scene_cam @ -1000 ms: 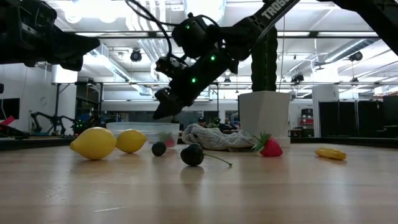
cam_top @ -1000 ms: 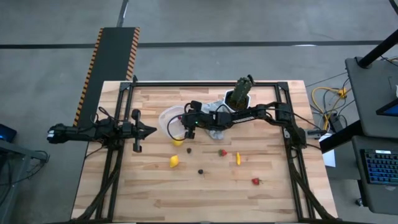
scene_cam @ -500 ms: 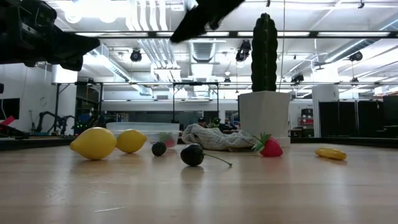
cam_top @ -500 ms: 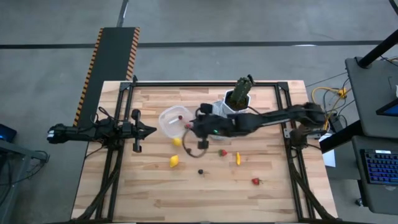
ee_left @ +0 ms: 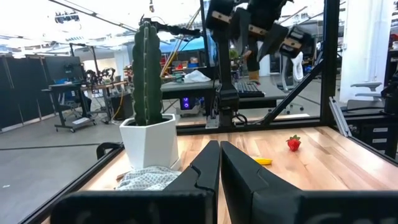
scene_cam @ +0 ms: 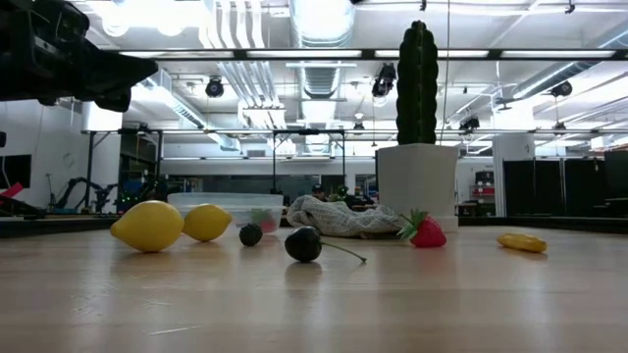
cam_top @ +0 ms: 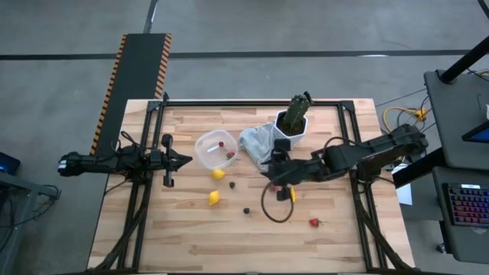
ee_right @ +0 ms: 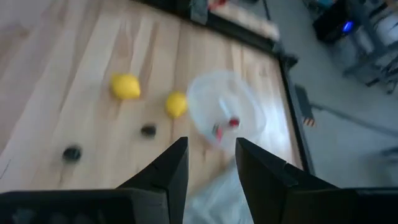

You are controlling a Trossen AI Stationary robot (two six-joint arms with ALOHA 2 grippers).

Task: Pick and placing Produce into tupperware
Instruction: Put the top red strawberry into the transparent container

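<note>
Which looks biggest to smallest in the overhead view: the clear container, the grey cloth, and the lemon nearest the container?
1. Grey cloth and clear container: they cover much the same area from above, so I won't rank them.
2. The lemon just beside the container is plainly the smallest.

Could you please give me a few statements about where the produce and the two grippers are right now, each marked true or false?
1. The tupperware holds red pieces. True.
2. Both lemons are inside the tupperware. False: both lemons lie on the table.
3. The right gripper is empty, its fingers apart. True.
4. The left gripper grips a strawberry. False: it waits shut and empty at the table's left edge.
5. The cactus lies tipped over on the grey cloth. False: it stands upright in its white pot, beside the grey cloth.
</note>
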